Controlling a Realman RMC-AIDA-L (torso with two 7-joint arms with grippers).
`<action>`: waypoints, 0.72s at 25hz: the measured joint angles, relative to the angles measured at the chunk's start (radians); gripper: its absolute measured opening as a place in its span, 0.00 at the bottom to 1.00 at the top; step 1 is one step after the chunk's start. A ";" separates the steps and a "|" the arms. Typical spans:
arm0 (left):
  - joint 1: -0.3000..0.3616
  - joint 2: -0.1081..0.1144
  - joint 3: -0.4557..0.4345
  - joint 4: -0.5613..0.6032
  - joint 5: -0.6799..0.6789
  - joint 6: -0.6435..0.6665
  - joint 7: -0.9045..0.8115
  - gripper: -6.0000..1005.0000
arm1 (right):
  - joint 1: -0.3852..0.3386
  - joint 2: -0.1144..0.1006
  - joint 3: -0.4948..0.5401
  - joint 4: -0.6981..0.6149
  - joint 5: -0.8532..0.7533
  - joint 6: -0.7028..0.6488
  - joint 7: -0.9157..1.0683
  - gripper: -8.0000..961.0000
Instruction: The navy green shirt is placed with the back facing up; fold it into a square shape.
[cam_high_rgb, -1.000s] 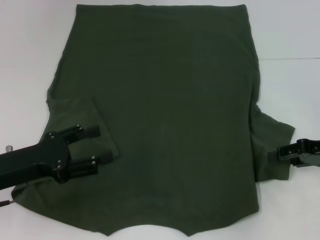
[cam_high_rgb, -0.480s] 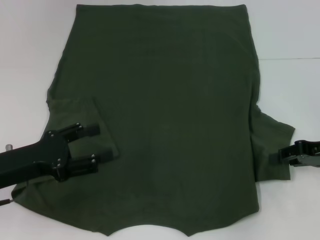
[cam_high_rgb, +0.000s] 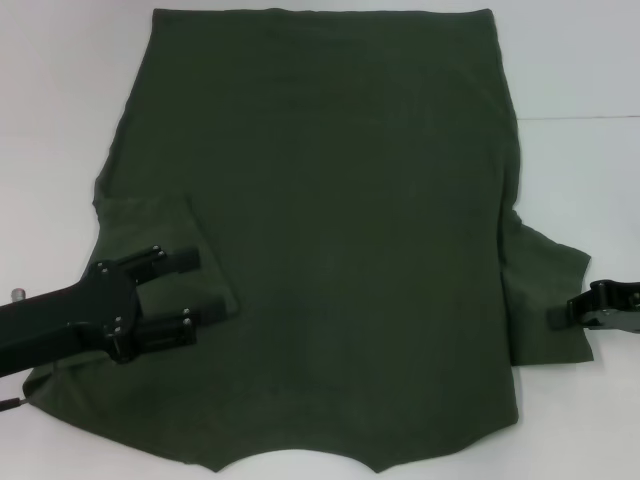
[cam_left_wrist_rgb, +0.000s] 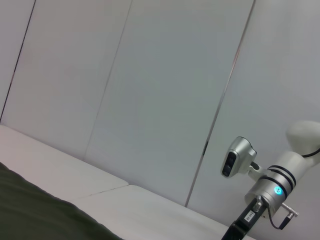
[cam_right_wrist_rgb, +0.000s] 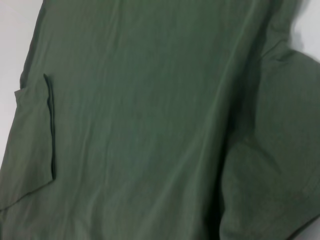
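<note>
White table (cam_high_rgb: 60, 120), unmarked green shirt (cam_high_rgb: 330, 220)

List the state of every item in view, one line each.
navy green shirt: spread flat on the table, left sleeve folded in over the body, right sleeve still out.
left gripper: open, over the folded left sleeve.
right gripper: at the right sleeve's edge.
table: white, under the shirt.

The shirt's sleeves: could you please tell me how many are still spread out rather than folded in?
1: the right sleeve lies spread beside the right pincer. The left sleeve is folded onto the shirt, under the left pincer.
</note>
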 joint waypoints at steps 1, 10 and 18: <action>0.000 0.000 0.000 0.000 0.000 0.000 0.000 0.86 | 0.000 -0.002 0.000 -0.001 0.000 -0.001 0.000 0.03; 0.001 0.000 0.000 -0.002 0.000 0.000 0.000 0.86 | 0.002 -0.071 0.018 -0.049 0.004 -0.077 -0.024 0.02; 0.003 0.000 0.000 0.003 0.000 0.004 -0.012 0.86 | 0.017 -0.083 0.033 -0.161 -0.001 -0.151 -0.035 0.02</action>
